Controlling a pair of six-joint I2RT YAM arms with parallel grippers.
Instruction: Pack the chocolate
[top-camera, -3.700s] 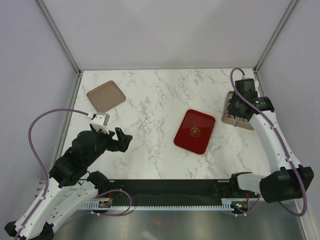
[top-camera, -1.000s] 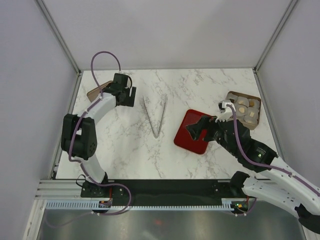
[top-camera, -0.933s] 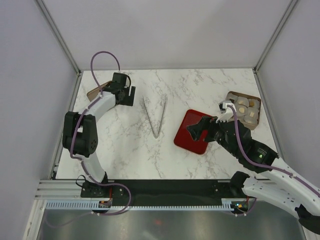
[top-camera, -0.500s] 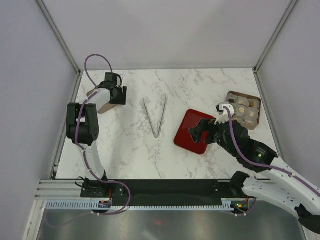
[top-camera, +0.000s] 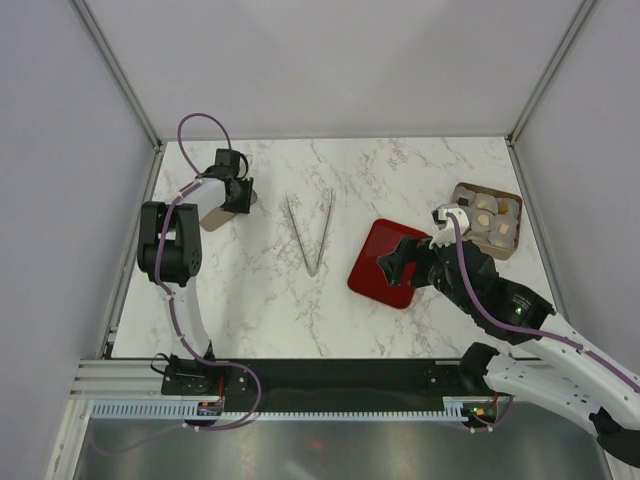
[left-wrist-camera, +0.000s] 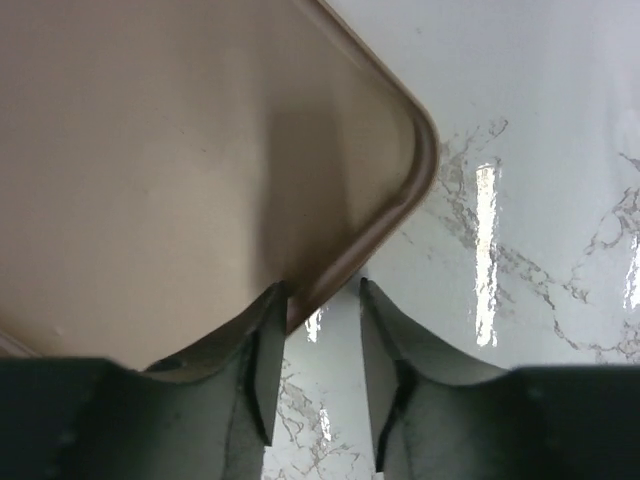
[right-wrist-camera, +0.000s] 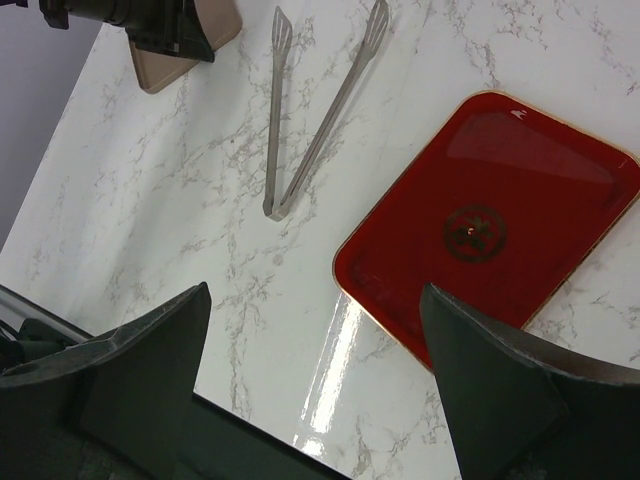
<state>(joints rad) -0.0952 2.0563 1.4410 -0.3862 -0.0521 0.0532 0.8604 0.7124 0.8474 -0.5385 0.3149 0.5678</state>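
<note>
White marble table (top-camera: 400, 170) with tan lid (top-camera: 211, 216), metal tongs (top-camera: 310, 235), red tray (top-camera: 368, 268), brown box (top-camera: 466, 191)

White marble worktop (top-camera: 400, 170) seen from above. Metal tongs (top-camera: 312, 264) lie near the middle, spread in a V (joint toward the near edge). A glossy red tray (right-wrist-camera: 540, 200) sits to their right. A tan lid (left-wrist-camera: 180, 150) lies far left; a brown cardboard box (top-camera: 490, 189) sits far right.

bright even light — glare streaks on the marble table (left-wrist-camera: 560, 120); left wrist view soft.
</note>
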